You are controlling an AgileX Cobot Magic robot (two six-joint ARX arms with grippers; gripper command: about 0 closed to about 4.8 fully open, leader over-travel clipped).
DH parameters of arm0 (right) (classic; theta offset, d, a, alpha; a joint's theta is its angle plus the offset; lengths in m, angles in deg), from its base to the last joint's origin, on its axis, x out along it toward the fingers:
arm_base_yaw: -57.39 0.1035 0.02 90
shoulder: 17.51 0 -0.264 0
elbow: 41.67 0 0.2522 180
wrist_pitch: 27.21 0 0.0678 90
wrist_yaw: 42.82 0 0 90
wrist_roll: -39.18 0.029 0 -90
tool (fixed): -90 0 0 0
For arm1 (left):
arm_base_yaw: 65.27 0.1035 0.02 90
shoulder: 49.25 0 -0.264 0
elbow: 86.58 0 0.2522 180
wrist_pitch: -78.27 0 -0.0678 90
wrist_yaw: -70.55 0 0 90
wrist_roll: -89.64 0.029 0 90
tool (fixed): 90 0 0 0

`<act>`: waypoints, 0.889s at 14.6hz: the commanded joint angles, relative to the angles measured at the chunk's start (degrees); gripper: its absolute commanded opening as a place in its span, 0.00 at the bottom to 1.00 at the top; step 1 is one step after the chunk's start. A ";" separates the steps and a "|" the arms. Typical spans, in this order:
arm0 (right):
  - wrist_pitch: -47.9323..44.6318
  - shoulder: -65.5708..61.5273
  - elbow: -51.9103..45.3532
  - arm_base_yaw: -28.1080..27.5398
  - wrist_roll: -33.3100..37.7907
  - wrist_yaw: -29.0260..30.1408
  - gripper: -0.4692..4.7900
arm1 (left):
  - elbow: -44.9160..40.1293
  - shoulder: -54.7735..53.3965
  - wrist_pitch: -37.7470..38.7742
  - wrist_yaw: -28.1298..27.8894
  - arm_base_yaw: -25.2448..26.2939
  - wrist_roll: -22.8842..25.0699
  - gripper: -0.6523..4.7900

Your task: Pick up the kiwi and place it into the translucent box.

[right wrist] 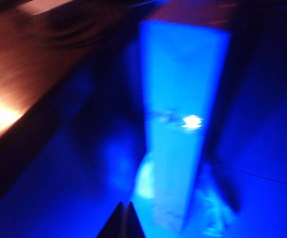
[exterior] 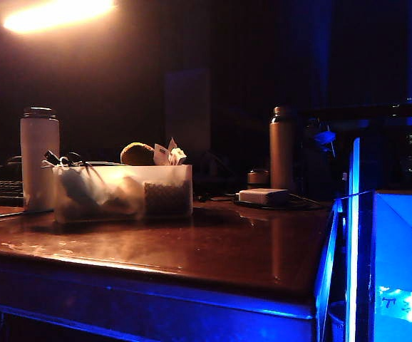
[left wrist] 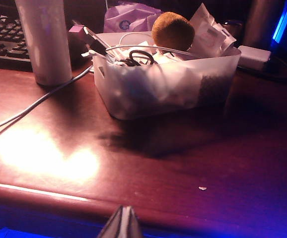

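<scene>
Kiwi already perched on clutter in translucent box, riding above rim, resting on scissors and papers

Your risk: kiwi looks unsteady, knock to box or cable could roll it off onto table

Left gripper pinched closed, empty, low off table's near edge, kiwi well beyond it

Right gripper nearly closed, likely on something thin, off table beside glowing blue box; blurred view, kiwi not visible there
</scene>
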 commanded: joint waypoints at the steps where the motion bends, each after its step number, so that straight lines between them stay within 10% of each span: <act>1: -6.75 0.07 -1.84 -3.67 0.15 -0.15 0.09 | -0.39 0.15 0.37 -0.04 0.07 0.20 0.11; 13: -6.62 0.07 -1.81 -3.91 0.15 -0.31 0.09 | -0.39 0.15 0.37 -0.04 0.07 0.20 0.11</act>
